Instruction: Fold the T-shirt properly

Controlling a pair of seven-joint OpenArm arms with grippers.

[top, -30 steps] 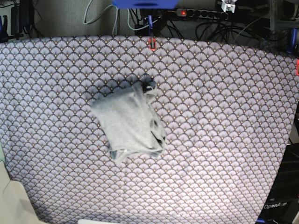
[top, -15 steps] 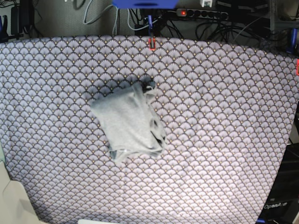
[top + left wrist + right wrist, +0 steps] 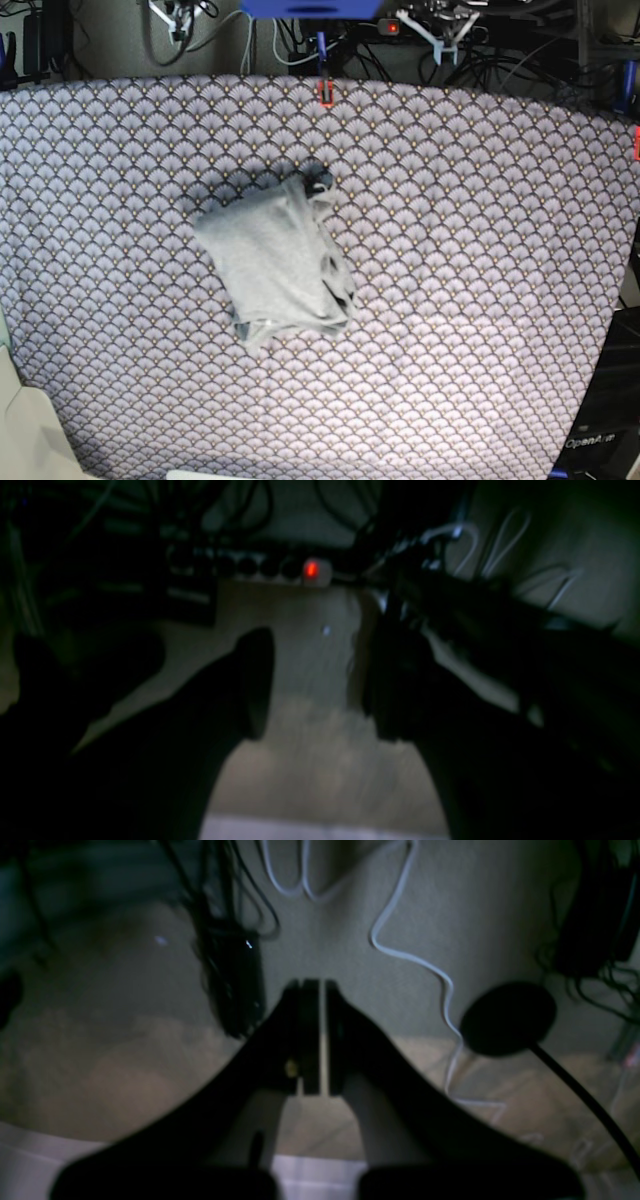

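The light grey T-shirt [image 3: 275, 262] lies crumpled in a rough bundle a little left of the table's middle, its darker neckline showing at the top right and right side. Both grippers hang beyond the table's far edge, well apart from it. My right gripper [image 3: 314, 986] is shut with nothing between its fingers; in the base view it shows at the top left [image 3: 175, 18]. My left gripper [image 3: 315, 680] stands open and empty over the floor, and shows at the top right of centre [image 3: 432, 26]. Neither wrist view shows the T-shirt.
A purple-grey fan-scale cloth [image 3: 480, 250] covers the whole table. A red clamp [image 3: 325, 93] sits on its far edge. Behind the table are a power strip with a red light [image 3: 311, 570], tangled cables [image 3: 400, 940] and a black round base [image 3: 507, 1017].
Both grippers have come into the base view at the top edge, behind the table. The T-shirt has not moved.
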